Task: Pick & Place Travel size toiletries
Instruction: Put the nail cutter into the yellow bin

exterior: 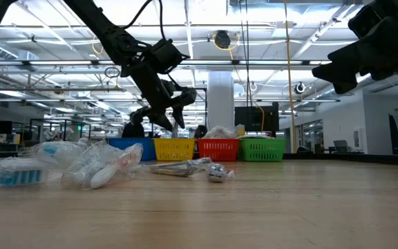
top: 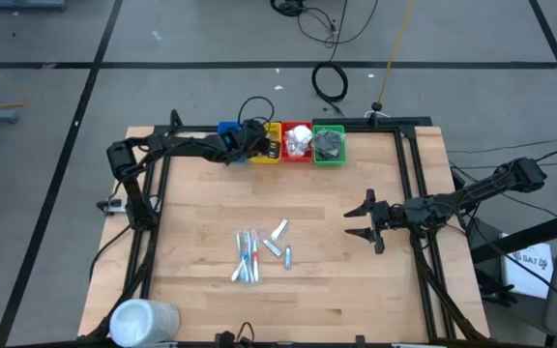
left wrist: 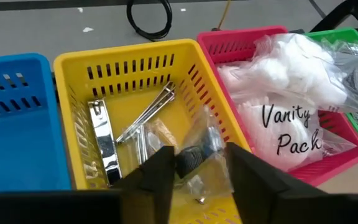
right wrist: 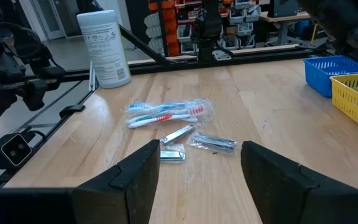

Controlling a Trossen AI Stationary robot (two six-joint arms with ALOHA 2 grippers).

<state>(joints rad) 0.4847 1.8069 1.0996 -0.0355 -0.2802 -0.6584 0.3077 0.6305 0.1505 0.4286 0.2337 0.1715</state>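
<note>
Fingers of the left gripper (left wrist: 194, 171) stand apart over the yellow bin (top: 268, 143), and a small clear-wrapped packet with a dark item in it (left wrist: 194, 158) sits between them above the bin's floor; whether they touch it cannot be told. A shiny nail clipper (left wrist: 101, 134) and a few slim metal tools lie in that bin already. Four bins stand in a row at the table's far edge: the blue bin (top: 228, 129), the yellow one, the red bin (top: 298, 141) holding white Vanity Pack packets (left wrist: 284, 118), and the green bin (top: 329, 145) holding dark grey items. Partly open and holding nothing, the right gripper (top: 367, 222) hovers over bare wood at mid-table, right of the loose pile. That pile holds a clear-wrapped bundle of toothbrushes (top: 249, 256), about four, and three small silver pieces (top: 278, 242) just beside it. One large white cylinder (top: 143, 319) stands at the table's near left corner.
</note>
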